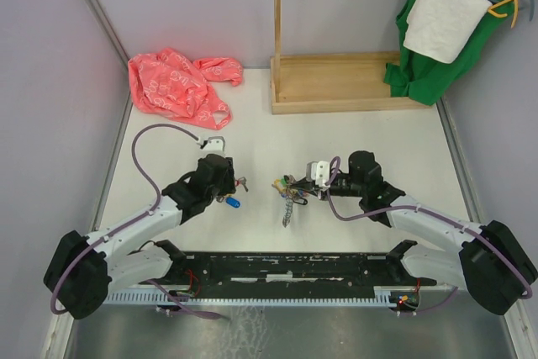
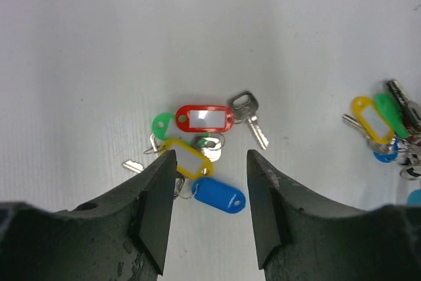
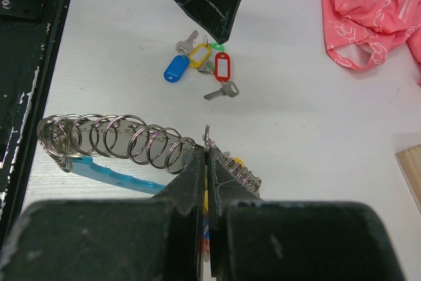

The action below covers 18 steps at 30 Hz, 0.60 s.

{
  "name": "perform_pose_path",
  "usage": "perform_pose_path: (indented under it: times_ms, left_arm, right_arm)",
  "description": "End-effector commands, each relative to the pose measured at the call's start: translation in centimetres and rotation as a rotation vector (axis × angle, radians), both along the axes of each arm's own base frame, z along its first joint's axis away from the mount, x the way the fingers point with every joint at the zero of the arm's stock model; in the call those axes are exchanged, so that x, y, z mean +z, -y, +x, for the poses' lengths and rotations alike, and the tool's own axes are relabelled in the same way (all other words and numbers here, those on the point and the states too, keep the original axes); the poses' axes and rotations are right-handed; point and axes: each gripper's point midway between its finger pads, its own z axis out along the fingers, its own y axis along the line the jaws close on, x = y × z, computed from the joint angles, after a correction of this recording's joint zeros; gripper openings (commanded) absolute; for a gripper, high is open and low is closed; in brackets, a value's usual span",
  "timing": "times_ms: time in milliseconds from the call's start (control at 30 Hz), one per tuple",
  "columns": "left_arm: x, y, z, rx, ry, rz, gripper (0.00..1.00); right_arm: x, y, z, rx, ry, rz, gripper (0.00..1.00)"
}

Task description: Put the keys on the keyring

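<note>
Two arms reach in from the bottom edge of the overhead frame across a white table (image 1: pixel 353 140). Left of centre, the left gripper (image 2: pixel 210 156) hangs with its jaws released and parted above a loose cluster of keys (image 1: pixel 234 200), grasping nothing. Its wrist camera puts the cluster mid-frame. A red tag (image 2: pixel 204 118), yellow tag (image 2: pixel 187 160), blue tag (image 2: pixel 219 194) and green tag (image 2: pixel 162 124) lie overlapping, and a bare silver key (image 2: pixel 248 112) angles off the red tag's right end.

Right of centre in the overhead frame, the right gripper (image 3: pixel 206 154) is clenched on the keyring (image 3: pixel 112 137). The ring's grey coiled metal and light-blue sleeve stretch to the lower left of its wrist view. Whether the loop rests on the table or hangs just clear cannot be told. The loose keys lie well apart from it, higher in that frame.

Farther back, a crumpled pink bag (image 1: pixel 176 83) lies upper left and a wooden stand (image 1: pixel 336 81) sits top centre. A green cloth (image 1: pixel 433 60) and white towel (image 1: pixel 444 14) hang at upper right.
</note>
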Motion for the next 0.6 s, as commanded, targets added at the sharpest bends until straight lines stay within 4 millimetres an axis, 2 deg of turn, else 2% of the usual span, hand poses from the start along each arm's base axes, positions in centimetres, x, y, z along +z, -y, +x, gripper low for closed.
perform_pose_path:
  times_ms: [0, 267, 400, 567]
  left_arm:
    - [-1.2, -2.0, 0.5, 0.138, -0.017, -0.023, 0.53]
    - [-2.6, -4.3, 1.9, 0.273, 0.014, -0.076, 0.53]
    - [-3.6, -4.0, 2.3, 0.272, -0.015, -0.08, 0.52]
    - [-5.1, -3.0, 1.7, 0.212, -0.071, -0.087, 0.49]
  right_arm:
    - [2.0, -0.2, 0.0, 0.02, 0.077, 0.051, 0.01]
    - [1.6, -0.3, -0.2, 0.039, 0.074, 0.044, 0.01]
    - [1.4, -0.2, -0.3, 0.039, 0.075, 0.041, 0.01]
    - [1.3, -0.1, -0.3, 0.034, 0.077, 0.038, 0.01]
